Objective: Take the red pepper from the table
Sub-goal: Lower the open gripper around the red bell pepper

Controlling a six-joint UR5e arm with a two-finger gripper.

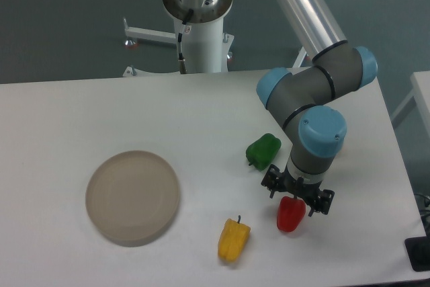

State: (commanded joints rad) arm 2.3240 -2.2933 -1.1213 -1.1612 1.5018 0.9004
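The red pepper (289, 215) is glossy and sits at the front right of the white table (201, 112). My gripper (295, 199) points straight down right over it, with the pepper's top below the fingers. The jaws are fully open. The pepper's stem is hidden by the gripper. The pepper still rests on the table.
A green pepper (263, 149) lies just behind and left of the gripper. A yellow pepper (233, 239) lies at the front, left of the red one. A round beige plate (132, 197) sits at the front left. The table's right edge is close.
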